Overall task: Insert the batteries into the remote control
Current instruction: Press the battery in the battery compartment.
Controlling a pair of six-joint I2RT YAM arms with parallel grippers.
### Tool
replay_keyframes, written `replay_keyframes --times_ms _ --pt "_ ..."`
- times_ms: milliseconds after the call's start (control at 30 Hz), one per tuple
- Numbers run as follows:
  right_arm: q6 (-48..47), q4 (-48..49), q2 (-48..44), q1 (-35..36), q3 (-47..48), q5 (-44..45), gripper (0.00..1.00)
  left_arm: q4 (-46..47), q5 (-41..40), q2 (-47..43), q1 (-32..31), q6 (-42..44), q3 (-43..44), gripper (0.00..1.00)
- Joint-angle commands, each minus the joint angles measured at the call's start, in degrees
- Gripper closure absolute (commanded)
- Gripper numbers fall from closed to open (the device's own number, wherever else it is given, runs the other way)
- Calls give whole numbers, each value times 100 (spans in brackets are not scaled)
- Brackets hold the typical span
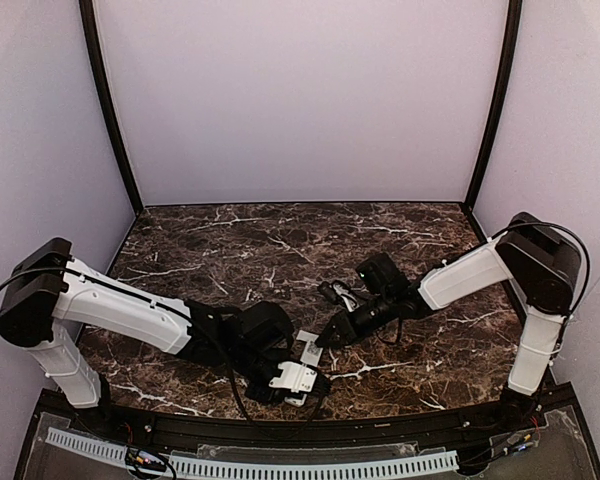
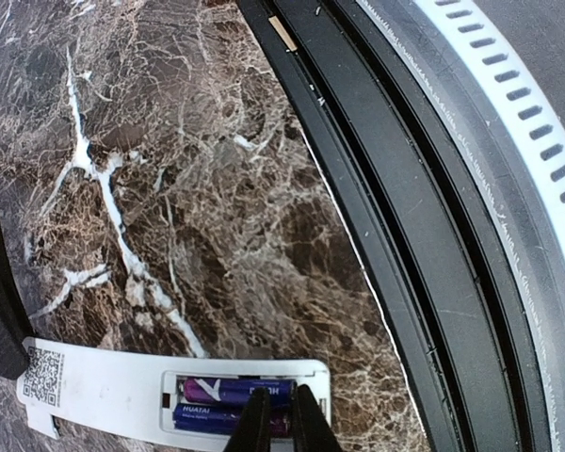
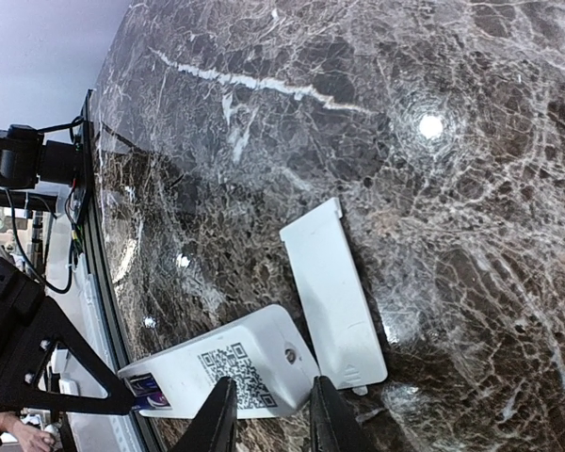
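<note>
The white remote control (image 2: 104, 391) lies back up near the table's front edge, its recess open. Both dark blue-purple batteries (image 2: 221, 388) lie side by side in the recess. My left gripper (image 2: 275, 397) is shut, and its tips rest on the batteries' right end. At the other end of the remote control (image 3: 264, 344), the one with the QR code, my right gripper (image 3: 273, 384) is part open around the corner, one finger on each edge. The batteries (image 3: 146, 388) peek out at its far end. From above, both grippers meet at the remote control (image 1: 298, 378).
The separate white cover plate (image 3: 334, 292) lies flat on the marble right beside the remote's QR end. A black rail (image 2: 424, 235) and a white slotted strip (image 2: 518, 113) run along the table's front edge, close to the remote. My small dark wrist camera (image 1: 335, 293) sits behind the right gripper.
</note>
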Motion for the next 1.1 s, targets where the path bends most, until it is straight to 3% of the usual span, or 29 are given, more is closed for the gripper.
replay_keyframes --times_ms 0,367,733,1067 --pt "-25 198 147 139 62 -122 74 -38 -291 206 11 -70 82 91" --pt "-52 180 176 166 106 -134 74 -139 -379 66 13 -95 40 82" --pt "-30 163 109 171 63 -83 74 -329 -310 333 12 -214 148 95" --pt "-25 155 90 166 55 -56 75 -869 178 488 62 -296 362 97"
